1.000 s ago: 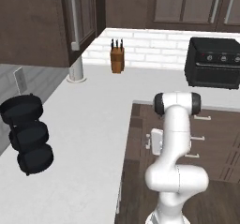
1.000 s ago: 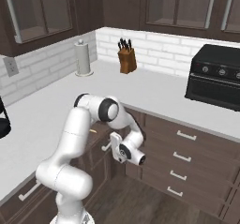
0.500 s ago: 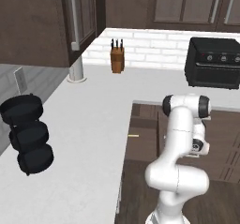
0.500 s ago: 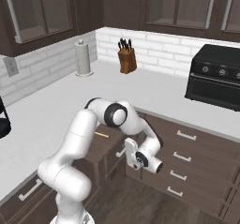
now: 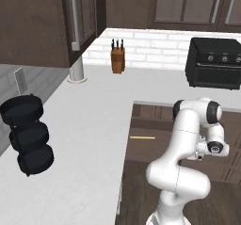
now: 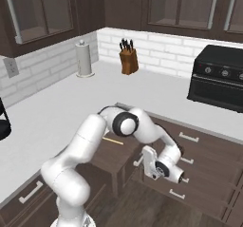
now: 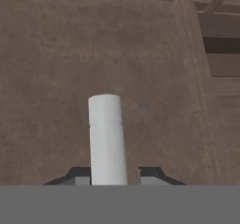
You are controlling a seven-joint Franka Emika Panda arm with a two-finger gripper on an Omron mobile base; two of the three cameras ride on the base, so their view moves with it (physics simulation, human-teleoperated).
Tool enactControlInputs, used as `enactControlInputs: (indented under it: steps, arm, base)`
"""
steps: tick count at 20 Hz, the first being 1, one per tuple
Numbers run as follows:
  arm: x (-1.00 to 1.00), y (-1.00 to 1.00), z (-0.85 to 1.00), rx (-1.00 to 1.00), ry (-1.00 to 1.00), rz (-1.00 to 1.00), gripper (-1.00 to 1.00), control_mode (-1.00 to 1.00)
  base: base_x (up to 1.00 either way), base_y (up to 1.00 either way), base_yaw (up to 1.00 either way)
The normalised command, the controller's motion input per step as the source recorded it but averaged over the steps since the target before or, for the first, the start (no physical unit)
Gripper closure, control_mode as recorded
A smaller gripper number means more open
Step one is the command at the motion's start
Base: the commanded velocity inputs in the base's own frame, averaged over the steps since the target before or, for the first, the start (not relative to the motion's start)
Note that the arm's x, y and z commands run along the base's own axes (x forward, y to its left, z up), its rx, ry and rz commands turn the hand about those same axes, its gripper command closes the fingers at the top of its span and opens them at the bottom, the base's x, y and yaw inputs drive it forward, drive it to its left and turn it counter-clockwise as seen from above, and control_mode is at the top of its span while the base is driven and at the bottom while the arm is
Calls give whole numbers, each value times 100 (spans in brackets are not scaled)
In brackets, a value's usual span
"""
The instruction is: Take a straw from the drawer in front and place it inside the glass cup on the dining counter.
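Straw (image 5: 141, 137) is lying flat on the floor of the drawer (image 5: 147, 149), which is standing open just beside the edge of the white bench (image 5: 89, 125). The arm is reaching down low in front of the drawer, and the hand (image 7: 114, 175) is sitting at the silver handle (image 7: 107, 134), with one fingertip showing on each side of the bar. Whether the jaws are pinching the bar or merely straddling it cannot be told (a sliver of brown front seems to be showing beside the bar on one side).

Several things are looking risky from here. If the hand is lifting away while the bar is between the jaws, it is likely to drag the drawer sideways or nudge it shut, hiding the straw. The straw is thin and lying flat against the wood, so a descent that is slightly off is likely to be pressing the fingers into the drawer floor or rolling the stick away. The arm is also folded tightly near the cabinet fronts, so swinging up and over the drawer lip is risking a knock.
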Motion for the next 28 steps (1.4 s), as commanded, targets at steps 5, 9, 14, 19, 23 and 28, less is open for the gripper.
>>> enactControlInputs:
  steps: [5,9,14,19,23,28]
  arm:
    - [-1,-53,3,-1,3,0,-100,-100]
    - [-8,-51,59,0,0,0,-100,-100]
    - [-4,-37,99,0,-2,0,-100,-100]
    - [-22,-3,100,-7,-5,0,-100,-100]
    - [-26,45,99,-29,0,3,-100,-100]
    - [-5,83,58,-45,0,3,-100,-100]
  base:
    - [0,0,0]
    - [0,0,0]
    - [0,0,0]
    - [0,0,0]
    - [0,0,0]
    - [0,0,0]
